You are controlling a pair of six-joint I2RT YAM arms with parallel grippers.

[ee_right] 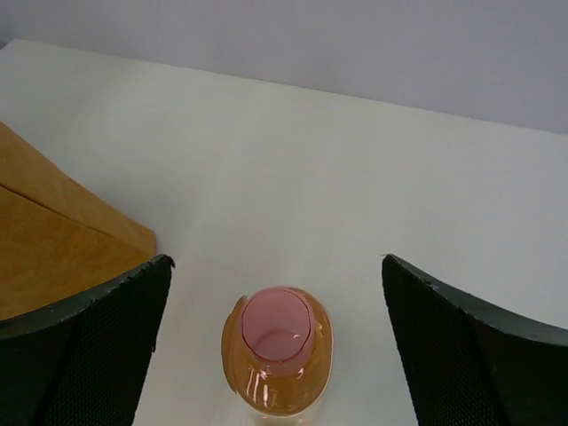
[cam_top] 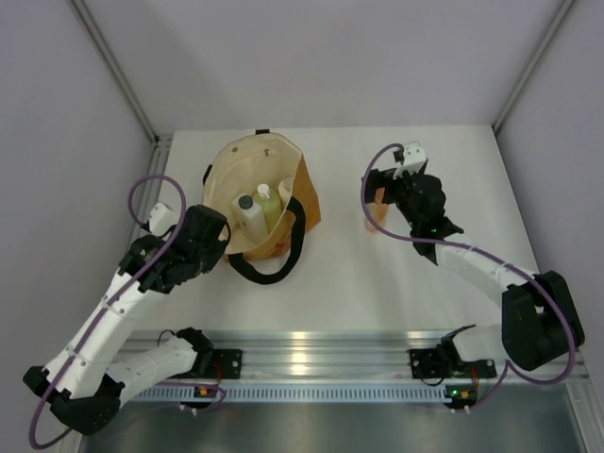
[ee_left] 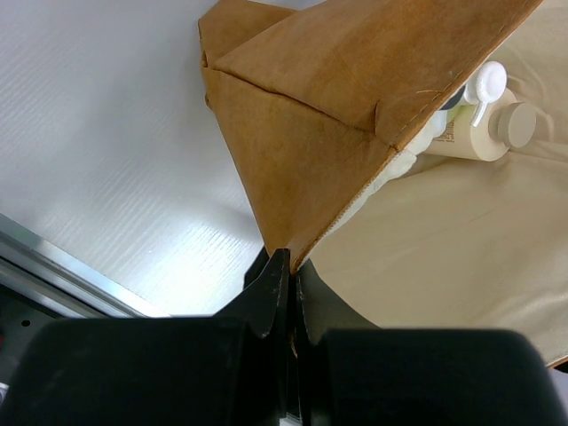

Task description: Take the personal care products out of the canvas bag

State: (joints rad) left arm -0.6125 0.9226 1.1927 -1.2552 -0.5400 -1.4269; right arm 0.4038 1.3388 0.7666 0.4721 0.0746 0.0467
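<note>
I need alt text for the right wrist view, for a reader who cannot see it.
An amber bottle with a pink cap stands on the white table between the open fingers of the right pincer, which do not touch it. A corner of the canvas bag shows at the left.

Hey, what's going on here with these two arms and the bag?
The left gripper is shut on the rim of the canvas bag. The right gripper is open around the amber bottle with pink cap, which stands upright on the table beside the bag, not gripped. At least two more products, a whitish bottle with black cap and a yellow-green bottle, are inside the bag.
</note>
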